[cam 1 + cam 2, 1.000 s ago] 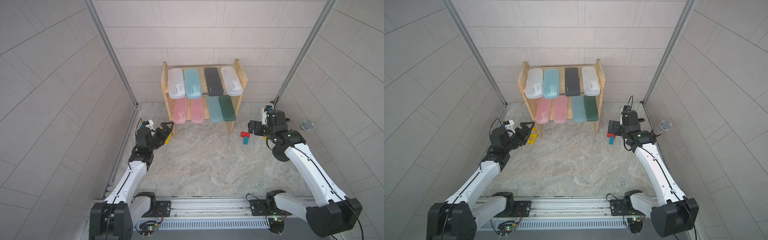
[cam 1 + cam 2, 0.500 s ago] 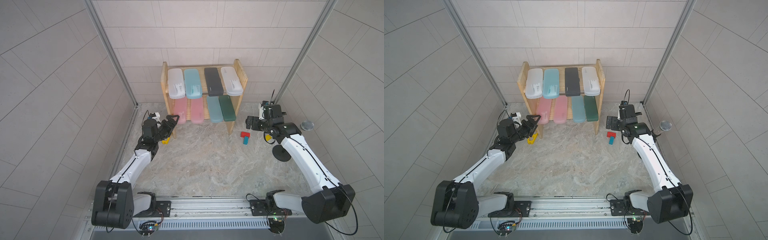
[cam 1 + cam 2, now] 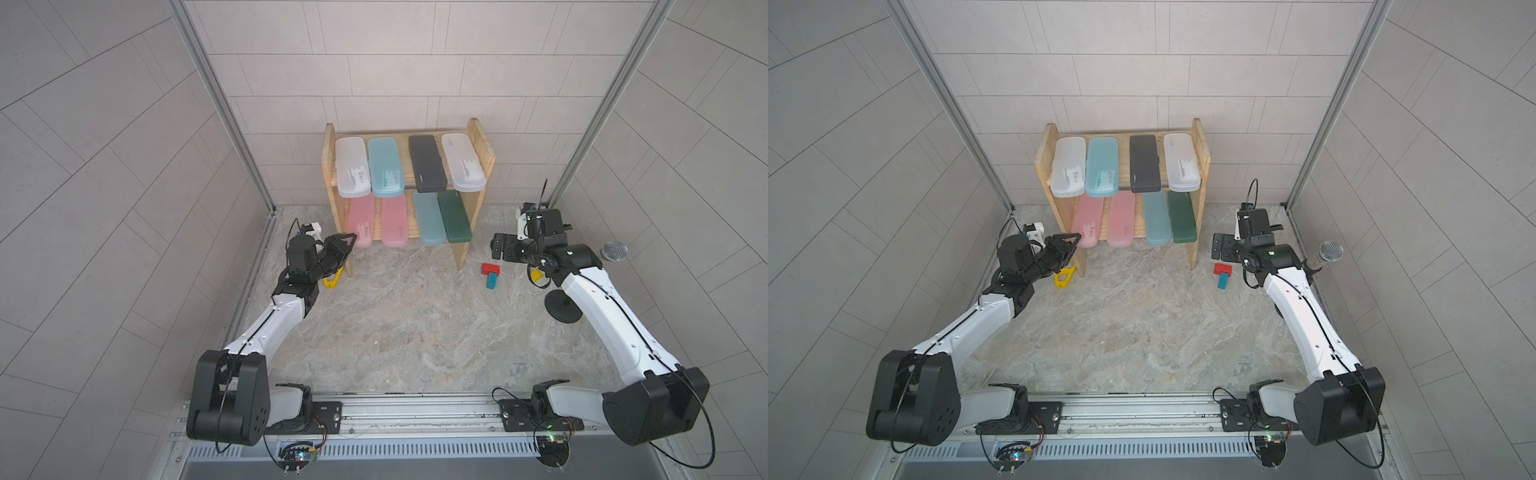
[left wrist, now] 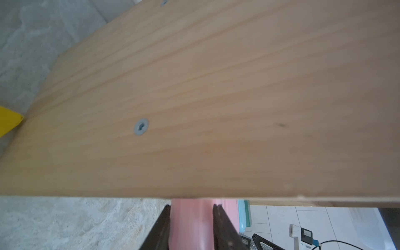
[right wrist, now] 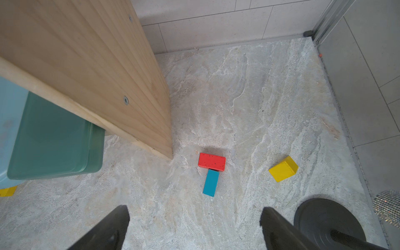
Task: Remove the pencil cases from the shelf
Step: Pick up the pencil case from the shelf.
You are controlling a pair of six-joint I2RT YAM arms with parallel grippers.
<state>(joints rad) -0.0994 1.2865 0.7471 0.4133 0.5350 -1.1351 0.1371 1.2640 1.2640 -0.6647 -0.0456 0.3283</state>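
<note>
Left gripper (image 3: 348,240) sits at the near left corner of the shelf (image 3: 478,143), jaws clamped on the near end of the leftmost pink case (image 3: 360,218), lower tier. The left wrist view shows both fingers (image 4: 218,216) pressed against that case's sides, right under the shelf's left side panel (image 4: 216,108). Right gripper (image 3: 498,247) is wide open and holds nothing. It hangs just right of the shelf's right panel, near the dark green case (image 3: 455,218) but not touching it. All 8 cases lie on the shelf, near ends overhanging. Upper tier, left to right: left white case (image 3: 352,172), light teal case (image 3: 385,168), black case (image 3: 427,164), right white case (image 3: 463,164). Lower tier: the gripped pink one, second pink case (image 3: 394,222), grey-teal case (image 3: 429,220), dark green. Small pale print sits near the black case's near end, with printed marks on both white cases, the light teal and the gripped pink. All of it is too small to read. Red block (image 5: 211,161) and blue block (image 5: 211,183) touch on the floor right of the shelf.
</note>
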